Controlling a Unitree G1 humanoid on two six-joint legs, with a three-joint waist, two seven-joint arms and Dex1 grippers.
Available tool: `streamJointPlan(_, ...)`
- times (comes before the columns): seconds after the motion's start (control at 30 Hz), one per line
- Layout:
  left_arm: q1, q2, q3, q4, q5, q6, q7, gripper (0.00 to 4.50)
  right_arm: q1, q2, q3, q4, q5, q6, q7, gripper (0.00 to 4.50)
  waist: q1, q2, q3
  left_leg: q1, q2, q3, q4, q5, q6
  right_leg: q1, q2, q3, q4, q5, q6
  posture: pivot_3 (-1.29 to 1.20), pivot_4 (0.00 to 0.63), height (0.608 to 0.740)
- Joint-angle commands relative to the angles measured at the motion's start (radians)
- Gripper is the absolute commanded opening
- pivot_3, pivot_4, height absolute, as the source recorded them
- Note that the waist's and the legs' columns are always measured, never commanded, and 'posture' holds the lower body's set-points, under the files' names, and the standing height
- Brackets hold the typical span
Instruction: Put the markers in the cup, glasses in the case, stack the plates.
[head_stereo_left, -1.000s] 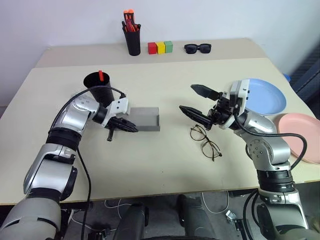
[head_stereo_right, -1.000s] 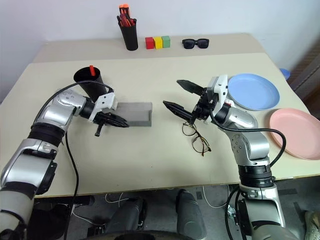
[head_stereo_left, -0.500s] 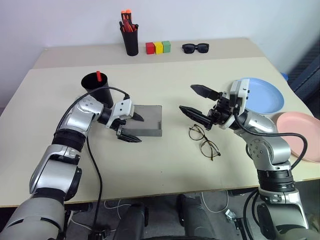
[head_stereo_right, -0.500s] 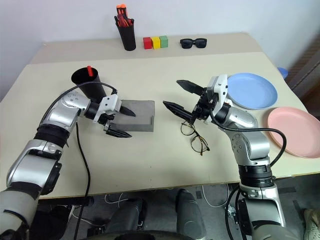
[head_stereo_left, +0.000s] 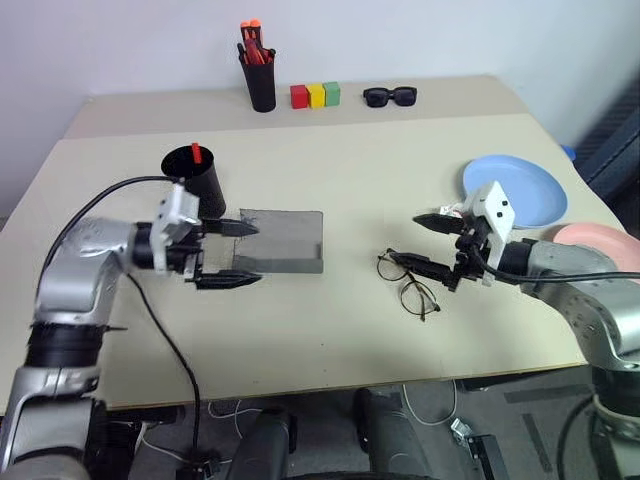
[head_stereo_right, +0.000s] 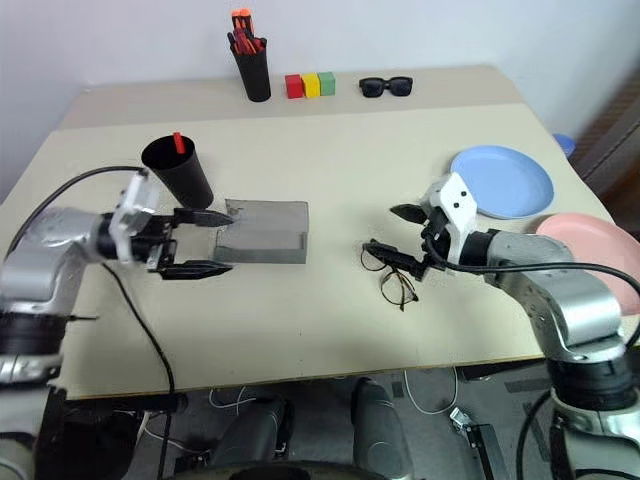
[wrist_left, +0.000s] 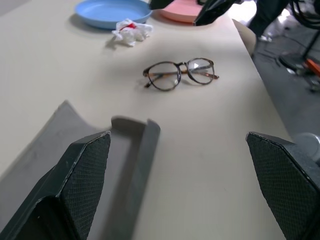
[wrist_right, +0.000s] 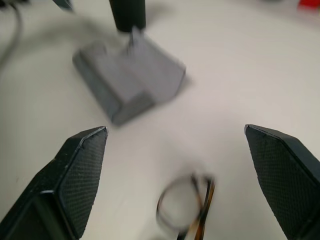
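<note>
The grey case lies open mid-table, its lid spread flat toward the black cup. A red marker end pokes out of the cup. My left gripper is open and level, with its fingertips at the case's left edge and nothing between them. The wire-rimmed glasses lie on the table to the right of the case. Just above and behind them my right gripper hangs open and empty. At the far right sit the light blue plate and the pink plate, side by side.
A black pen holder, three coloured blocks and black sunglasses stand on the back table. A crumpled white-and-red scrap lies near the blue plate. The table's front half is bare.
My left gripper opened and drew back to the left, leaving the case lid lying open. My right gripper swung to the right and sank closer to the glasses.
</note>
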Motion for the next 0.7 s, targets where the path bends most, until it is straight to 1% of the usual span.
streamJointPlan(0.03,0.075,0.020,0.107,-0.084,-0.065,-0.051,0.032,4.44,0.026,-0.043,-0.019,-0.108,-0.028,0.165,-0.134,4.50,0.004,-0.001,0.000,0.000,0.000,0.000,0.000,0.000,0.000,0.001,0.000,0.000,-0.001,0.000,0.000,0.00,0.150,0.740)
streamJointPlan(0.1,0.111,0.019,0.128,-0.098,-0.079,-0.059,0.051,4.44,0.007,-0.013,-0.044,-0.130,0.005,0.276,-0.202,4.50,0.005,-0.001,0.000,0.001,0.000,0.000,0.001,0.000,0.000,0.002,0.000,0.000,-0.002,-0.001,-0.001,0.00,0.150,0.740)
streamJointPlan(0.17,0.149,0.033,0.132,-0.107,-0.080,-0.059,0.057,4.44,-0.008,-0.006,-0.030,-0.159,0.003,0.358,-0.250,4.50,0.004,-0.001,0.000,0.000,0.000,0.000,0.001,0.000,0.000,0.002,-0.001,0.000,-0.002,-0.001,-0.003,0.00,0.150,0.740)
streamJointPlan(0.23,0.173,0.038,0.133,-0.115,-0.081,-0.064,0.071,4.44,-0.028,0.027,-0.032,-0.154,0.000,0.434,-0.298,4.50,0.002,-0.001,0.000,0.000,0.000,0.001,0.001,0.000,0.000,0.002,-0.001,0.000,-0.002,-0.001,-0.002,0.00,0.150,0.740)
streamJointPlan(0.43,0.190,0.025,0.118,-0.132,-0.090,-0.087,0.117,4.44,-0.078,0.112,-0.049,-0.125,0.001,0.561,-0.373,4.50,0.003,-0.001,-0.001,0.000,0.000,0.001,0.001,0.000,0.000,0.002,0.000,0.000,-0.002,0.000,0.000,0.00,0.150,0.740)
streamJointPlan(0.6,0.183,0.023,0.105,-0.141,-0.095,-0.093,0.140,4.44,-0.079,0.114,-0.017,-0.108,-0.016,0.578,-0.379,4.50,0.002,-0.001,-0.001,0.000,0.000,0.001,0.001,0.000,0.000,0.002,0.000,0.000,-0.002,0.000,0.000,0.00,0.150,0.740)
streamJointPlan(0.7,0.183,0.025,0.102,-0.147,-0.099,-0.096,0.154,4.50,-0.073,0.106,0.008,-0.093,-0.027,0.573,-0.376,3.65,0.001,-0.001,-0.001,0.000,0.000,0.001,0.001,0.000,0.000,0.002,0.000,0.000,-0.002,0.000,0.000,0.00,0.150,0.740)
